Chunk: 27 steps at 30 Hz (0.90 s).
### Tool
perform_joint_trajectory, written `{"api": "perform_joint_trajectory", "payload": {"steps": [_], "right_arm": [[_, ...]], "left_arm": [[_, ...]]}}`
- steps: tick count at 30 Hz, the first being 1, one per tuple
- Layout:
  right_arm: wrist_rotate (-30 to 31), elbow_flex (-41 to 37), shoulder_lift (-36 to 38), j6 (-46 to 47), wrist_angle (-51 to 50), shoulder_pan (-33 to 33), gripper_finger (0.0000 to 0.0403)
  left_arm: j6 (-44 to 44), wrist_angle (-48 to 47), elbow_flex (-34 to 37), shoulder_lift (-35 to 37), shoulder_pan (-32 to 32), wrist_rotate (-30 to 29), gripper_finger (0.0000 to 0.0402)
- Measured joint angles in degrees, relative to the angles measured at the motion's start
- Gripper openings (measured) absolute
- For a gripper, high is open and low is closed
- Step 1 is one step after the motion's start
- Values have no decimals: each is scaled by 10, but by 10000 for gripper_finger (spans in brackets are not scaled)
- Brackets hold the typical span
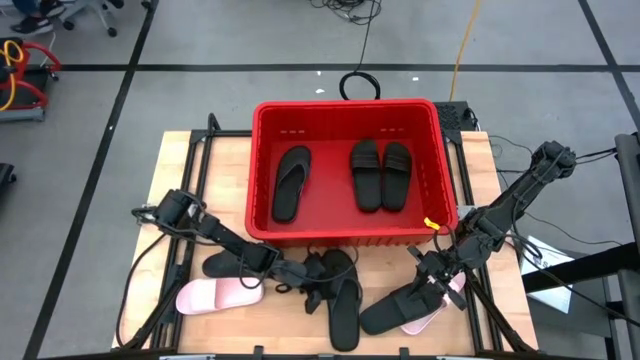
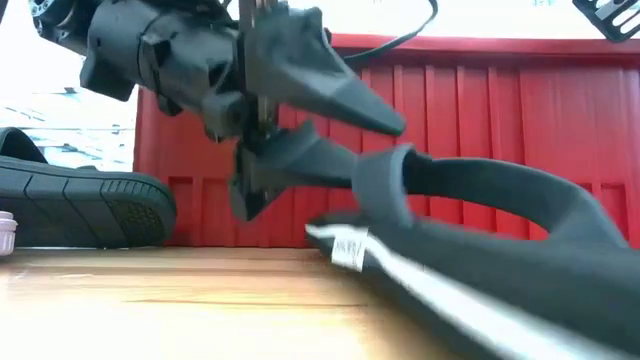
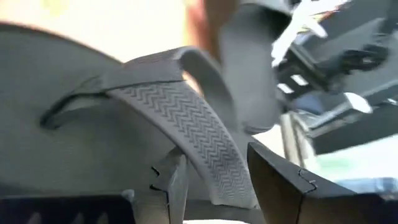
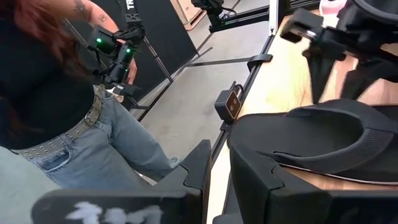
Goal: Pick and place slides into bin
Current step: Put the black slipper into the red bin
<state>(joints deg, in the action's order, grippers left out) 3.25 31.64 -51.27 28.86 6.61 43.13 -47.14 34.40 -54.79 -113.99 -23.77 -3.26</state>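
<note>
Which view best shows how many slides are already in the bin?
The high view: it looks straight into the red bin and shows three black slides inside. The low view shows only its outer wall; the wrist views miss it.

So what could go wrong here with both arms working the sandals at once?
The left gripper straddles only a thong strap, so that sandal may swing or slip when lifted. The right gripper hovers over a black sandal overlapping a pink one, which might get dragged off the table.

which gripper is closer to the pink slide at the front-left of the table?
Left. The left gripper sits just right of that pink slide, at the black thong slides. The right gripper is far across the table, by the other pink slide.
</note>
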Motion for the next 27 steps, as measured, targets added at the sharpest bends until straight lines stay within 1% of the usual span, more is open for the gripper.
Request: {"api": "perform_joint_trajectory", "payload": {"steps": [5,7,10,15,16,21,27], "right_arm": [[0,0,0,0,0,0,50],[1,0,0,0,0,0,50],[1,0,0,4,0,0,50],[1,0,0,4,0,0,50],[1,0,0,4,0,0,50],[1,0,0,4,0,0,50],[1,0,0,4,2,0,50]], "left_arm": [[2,-3,0,0,0,4,155],[2,-3,0,0,0,4,145],[4,-11,0,0,0,0,110],[14,-13,0,0,0,1,21],[16,-13,0,0,0,2,11],[16,-12,0,1,0,8,5],[0,-5,1,23,0,50,2]]}}
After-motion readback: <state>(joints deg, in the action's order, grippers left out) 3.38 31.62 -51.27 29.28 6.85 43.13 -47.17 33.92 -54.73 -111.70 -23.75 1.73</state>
